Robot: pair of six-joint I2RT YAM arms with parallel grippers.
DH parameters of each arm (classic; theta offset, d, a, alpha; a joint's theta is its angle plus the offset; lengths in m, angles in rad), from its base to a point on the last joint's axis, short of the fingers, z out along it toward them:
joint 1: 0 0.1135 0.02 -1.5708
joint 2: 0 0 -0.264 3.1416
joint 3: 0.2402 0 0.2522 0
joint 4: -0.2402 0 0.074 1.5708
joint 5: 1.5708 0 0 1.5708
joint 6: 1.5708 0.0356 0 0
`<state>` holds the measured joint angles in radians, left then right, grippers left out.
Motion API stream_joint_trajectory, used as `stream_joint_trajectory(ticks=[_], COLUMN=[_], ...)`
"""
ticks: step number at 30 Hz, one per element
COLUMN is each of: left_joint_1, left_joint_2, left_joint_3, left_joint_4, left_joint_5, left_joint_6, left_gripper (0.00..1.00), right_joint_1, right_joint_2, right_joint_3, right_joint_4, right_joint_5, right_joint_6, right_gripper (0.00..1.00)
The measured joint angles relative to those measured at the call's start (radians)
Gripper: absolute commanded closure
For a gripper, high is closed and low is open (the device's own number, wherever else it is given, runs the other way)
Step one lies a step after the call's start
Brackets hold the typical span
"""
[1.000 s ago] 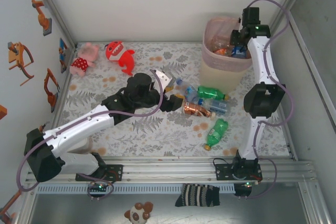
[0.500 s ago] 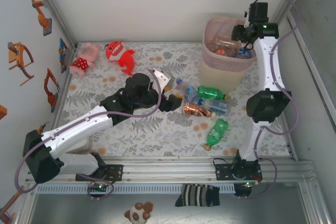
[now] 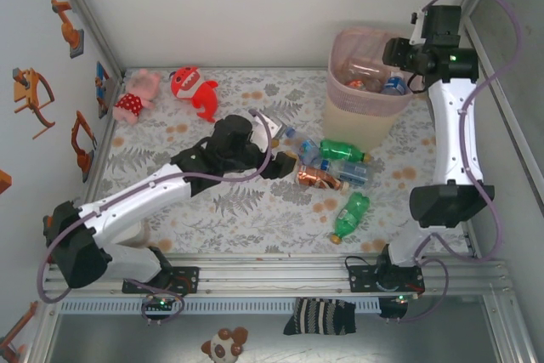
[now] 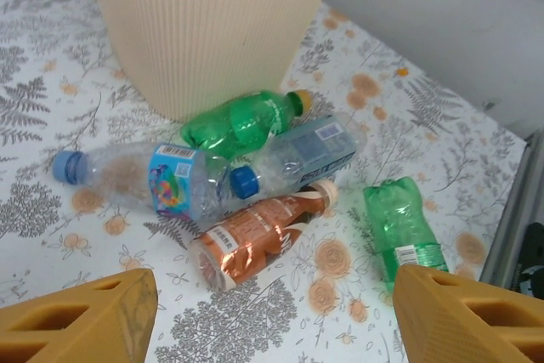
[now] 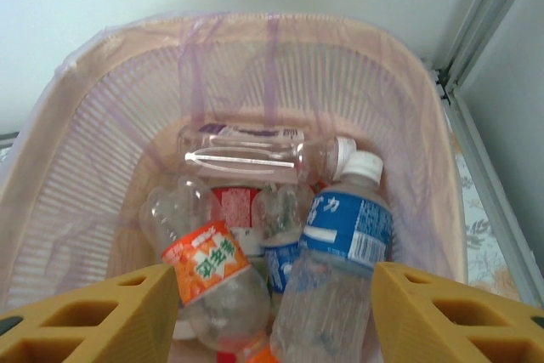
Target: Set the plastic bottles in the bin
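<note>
Several plastic bottles lie on the floral table beside the bin (image 3: 365,115): a green one (image 3: 342,150), a clear blue-capped one (image 4: 136,178), a blue-labelled one (image 4: 297,157), a copper-labelled one (image 4: 259,231) and a crushed green one (image 4: 401,223). My left gripper (image 3: 279,145) hovers well above the table, short of the copper bottle, open (image 4: 272,329) with nothing between its fingers. My right gripper (image 3: 396,55) hangs above the pink-rimmed bin (image 5: 272,27), open (image 5: 272,316). Below it, several bottles rest inside, among them a blue-labelled one (image 5: 344,240) and an orange-labelled one (image 5: 204,269).
A pink plush (image 3: 136,95) and a red plush (image 3: 194,91) lie at the far left of the table. Metal frame posts and the right wall (image 3: 501,125) stand close to the bin. A rail (image 3: 280,282) runs along the near edge.
My right gripper has drawn up and back out of the bin, widening its jaws; the blue-labelled bottle stays in the bin. My left gripper has edged slightly toward the bottles.
</note>
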<state>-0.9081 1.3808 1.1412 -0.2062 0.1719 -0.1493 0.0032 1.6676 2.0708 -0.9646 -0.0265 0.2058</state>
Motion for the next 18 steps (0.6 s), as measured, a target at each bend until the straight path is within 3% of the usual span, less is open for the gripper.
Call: stream_joint_trajectory(ticks=[4, 10, 14, 18], left_joint_1=[0.009, 0.059, 0.085, 0.088], left_joint_2=[0.083, 0.249, 0.383, 0.496], left_joint_3=[0.064, 0.156, 0.246, 0.351], left_joint_4=[-0.049, -0.086, -0.133, -0.164], left_joint_5=[-0.01, -0.043, -0.137, -0.232], left_joint_6=[-0.033, -0.187, -0.332, -0.472], left_gripper=[0.29, 0.28, 0.27, 0.2], right_joint_1=[0.0, 0.0, 0.0, 0.0], right_joint_2=[-0.102, -0.235, -0.295, -0.335], right_joint_3=[-0.11, -0.231, -0.284, -0.322], right_joint_4=[0.019, 0.044, 0.053, 0.057], right_joint_5=[-0.011, -0.011, -0.011, -0.01], right_joint_6=[0.015, 0.034, 0.034, 0.034], right_gripper=[0.4, 0.41, 0.41, 0.41])
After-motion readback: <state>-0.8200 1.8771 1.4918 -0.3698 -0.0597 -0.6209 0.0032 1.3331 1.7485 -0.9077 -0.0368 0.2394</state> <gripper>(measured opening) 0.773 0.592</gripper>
